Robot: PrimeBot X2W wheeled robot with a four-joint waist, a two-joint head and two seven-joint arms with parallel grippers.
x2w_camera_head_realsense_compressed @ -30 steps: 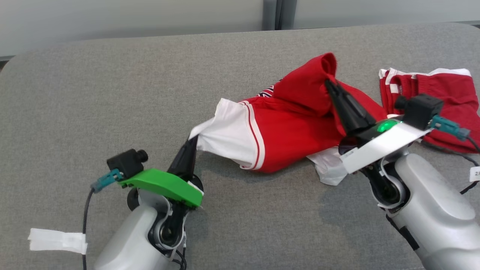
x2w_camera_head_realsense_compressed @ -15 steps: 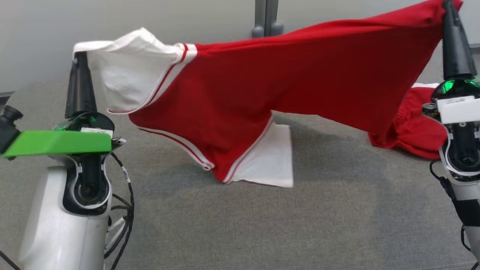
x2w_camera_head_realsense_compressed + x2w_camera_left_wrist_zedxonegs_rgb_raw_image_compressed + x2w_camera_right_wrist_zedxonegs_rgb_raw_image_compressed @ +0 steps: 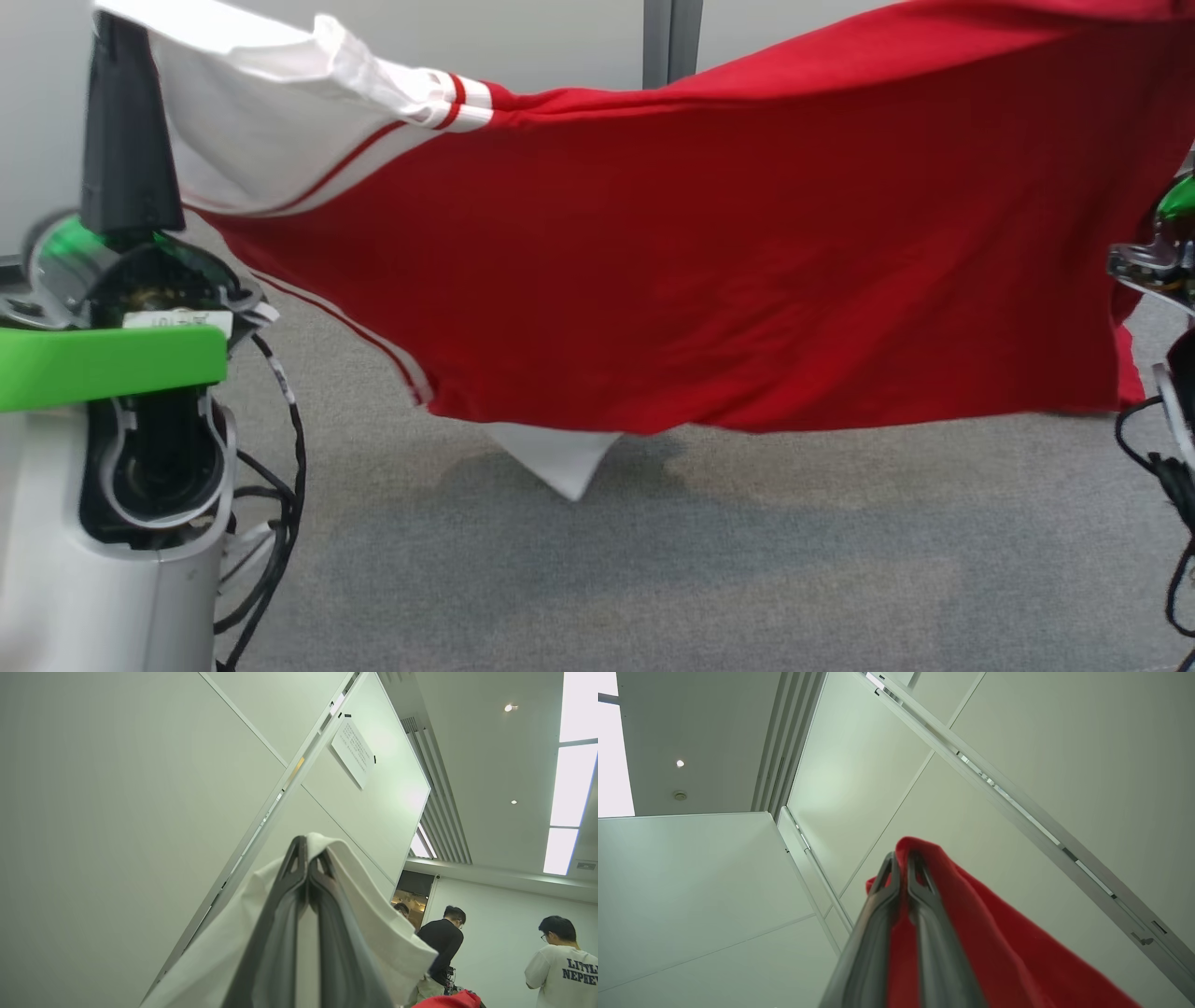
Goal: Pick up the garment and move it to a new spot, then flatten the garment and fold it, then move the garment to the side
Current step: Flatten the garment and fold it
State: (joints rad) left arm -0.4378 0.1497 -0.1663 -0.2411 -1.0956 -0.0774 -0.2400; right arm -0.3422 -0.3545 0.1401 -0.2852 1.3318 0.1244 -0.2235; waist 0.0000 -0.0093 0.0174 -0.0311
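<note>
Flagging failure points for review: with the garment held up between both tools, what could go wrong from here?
The left tool pinches only a thin white edge and the right tool a small red fold of the garment; either could slip. The white sleeve dangles below the hem and may tuck under when lowered onto the table.

The garment (image 3: 709,280) runs off the head view's top edge at the right. Its slightly blurred red body hides the far desk (image 3: 653,579) and all but a corner of a white sleeve (image 3: 560,462). White cloth covers the tips of the left fingers (image 3: 126,140). The right arm (image 3: 1158,261) is cut by the right edge. In the left wrist view the wall notice (image 3: 353,752) is too small to read.
</note>
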